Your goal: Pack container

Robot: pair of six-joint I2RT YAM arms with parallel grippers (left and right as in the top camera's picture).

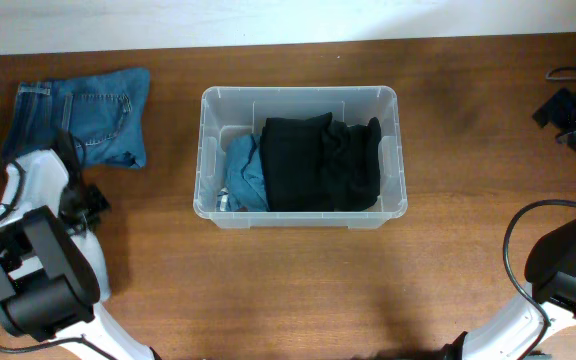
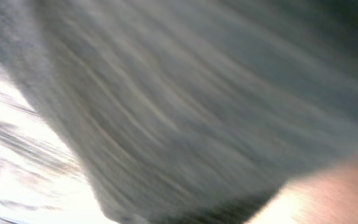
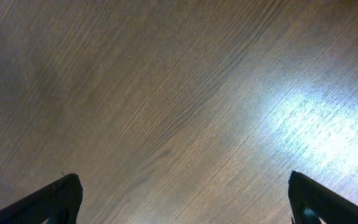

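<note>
The container [image 1: 300,92], a clear plastic bin, stands mid-table. Inside it lie a folded black garment [image 1: 318,165] and, on its left side, a blue garment [image 1: 245,175]. Folded blue jeans [image 1: 88,115] lie on the table at the far left. My left gripper [image 1: 67,150] holds a light-blue cloth just above the table, in front of the jeans. The left wrist view is filled with blurred grey-blue cloth [image 2: 185,106], and its fingers are hidden. My right gripper [image 3: 184,193] hangs open over bare wood, with nothing between its fingers [image 3: 55,199].
The wooden table [image 1: 298,290] runs across the whole view. The left arm's base [image 1: 38,270] sits at the front left and the right arm's base [image 1: 568,265] at the front right. Black cabling and hardware [image 1: 566,105] lie at the far right edge.
</note>
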